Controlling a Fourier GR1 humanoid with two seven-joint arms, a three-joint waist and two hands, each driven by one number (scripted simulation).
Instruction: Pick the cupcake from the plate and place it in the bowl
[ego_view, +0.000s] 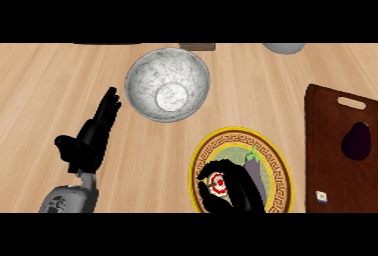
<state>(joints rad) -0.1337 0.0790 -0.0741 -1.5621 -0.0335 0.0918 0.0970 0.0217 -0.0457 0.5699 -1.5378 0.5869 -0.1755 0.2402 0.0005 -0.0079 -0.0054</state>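
The right hand (240, 194) curled round the cupcake (217, 184) on the plate (279, 170), the bowl (148, 75) lying farther up the bench (44, 75) to its left, near the open left hand (92, 137).

Right hand (240, 194) is covering most of the cupcake (218, 184); top edge is cropping a grey object (284, 47).

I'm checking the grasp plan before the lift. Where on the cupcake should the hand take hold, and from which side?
Grip the cupcake round its sides, below the red-and-white top, coming from above and the near side, as the right hand curls now. A purple vegetable lies on the plate's far-right part, so that side looks crowded.
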